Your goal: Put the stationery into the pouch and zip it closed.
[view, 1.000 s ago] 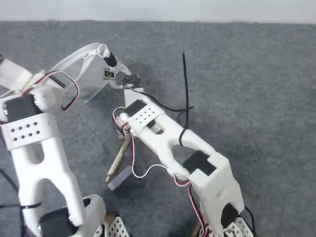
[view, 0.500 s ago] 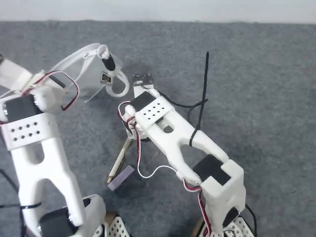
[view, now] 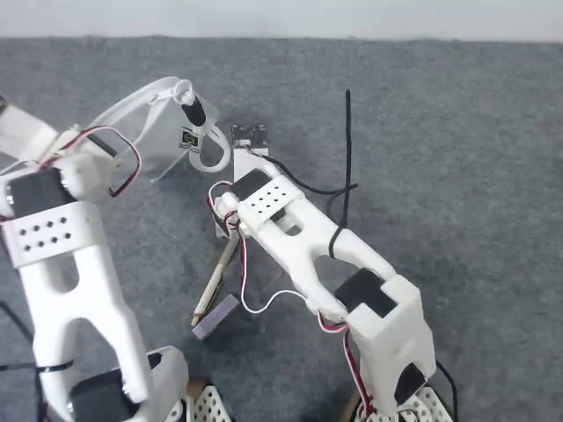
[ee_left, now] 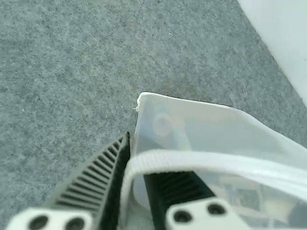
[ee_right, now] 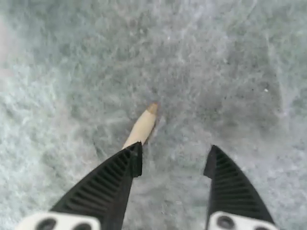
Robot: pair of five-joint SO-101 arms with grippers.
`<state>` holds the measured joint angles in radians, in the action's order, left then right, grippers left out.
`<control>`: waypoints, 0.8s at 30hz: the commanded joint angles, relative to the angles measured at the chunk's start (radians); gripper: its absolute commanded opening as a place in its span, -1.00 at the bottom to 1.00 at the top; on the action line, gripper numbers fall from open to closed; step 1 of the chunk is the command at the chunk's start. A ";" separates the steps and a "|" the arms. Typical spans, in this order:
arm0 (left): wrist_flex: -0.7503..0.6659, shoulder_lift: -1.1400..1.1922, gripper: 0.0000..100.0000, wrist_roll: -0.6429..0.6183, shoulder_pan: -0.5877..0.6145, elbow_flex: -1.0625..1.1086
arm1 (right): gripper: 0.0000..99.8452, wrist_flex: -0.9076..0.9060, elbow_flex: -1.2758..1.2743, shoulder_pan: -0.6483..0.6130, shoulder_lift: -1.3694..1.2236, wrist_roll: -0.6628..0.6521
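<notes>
High view: a marker (view: 193, 110) seems inside the pouch (view: 141, 123); the pencil (view: 215, 277) and a grey block (view: 215, 317) lie on the worktop (view: 457, 176) beside it. Left wrist view: the left gripper (ee_left: 136, 153) pinches the pouch rim. Right wrist view: the right gripper (ee_right: 175, 147) is open over the unpicked pencil

Beneath me is a bench (view: 466, 141) covered from edge to edge in grey, short-pile fabric like carpet, with a fuzzy, faintly mottled surface. A plain pale wall (view: 281, 16) runs along its far edge as a narrow band across the high view. In my left wrist view, a pale surface meets the grey fabric along a straight diagonal line.
</notes>
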<state>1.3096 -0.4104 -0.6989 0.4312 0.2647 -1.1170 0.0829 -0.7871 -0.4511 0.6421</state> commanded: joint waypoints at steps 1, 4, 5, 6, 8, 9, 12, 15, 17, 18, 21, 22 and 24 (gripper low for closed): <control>-0.028 -0.006 -0.98 -0.011 0.006 -0.007 | -0.56 0.045 0.028 -0.047 0.007 0.014; -0.028 -0.006 -0.98 -0.011 0.006 -0.007 | -0.57 0.065 0.032 -0.054 -0.027 0.014; -0.028 -0.006 -0.98 -0.011 0.006 -0.007 | -0.57 0.076 0.032 -0.053 -0.039 0.014; -0.028 -0.006 -0.98 -0.011 0.006 -0.007 | -0.57 0.090 0.032 -0.051 -0.051 0.014; -0.028 -0.006 -0.98 -0.011 0.006 -0.007 | -0.57 0.119 0.032 -0.048 -0.076 0.014; -0.028 -0.006 -0.98 -0.011 0.006 -0.007 | -0.57 0.134 0.032 -0.048 -0.087 0.014; -0.028 -0.006 -0.98 -0.011 0.006 -0.007 | -0.57 0.151 0.060 -0.047 -0.119 0.012; -0.028 -0.006 -0.98 -0.011 0.006 -0.007 | -0.58 0.148 0.083 -0.047 -0.157 0.012; -0.028 -0.006 -0.98 -0.011 0.008 -0.007 | -0.59 0.148 0.087 -0.047 -0.171 0.012; -0.028 -0.006 -0.98 -0.011 0.008 -0.007 | -0.64 0.142 0.095 -0.045 -0.176 0.012; -0.028 -0.006 -0.98 -0.011 0.008 -0.007 | -0.83 0.090 0.135 -0.045 -0.186 0.012; -0.028 -0.006 -0.98 -0.011 0.008 -0.007 | -0.88 0.073 0.149 -0.045 -0.194 0.012; -0.028 -0.006 -0.98 -0.011 0.008 -0.007 | -0.95 0.047 0.173 -0.045 -0.214 -0.009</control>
<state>1.3096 -0.4104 -0.6989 0.4312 0.2647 -1.0602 0.1872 -0.8239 -0.6183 0.6467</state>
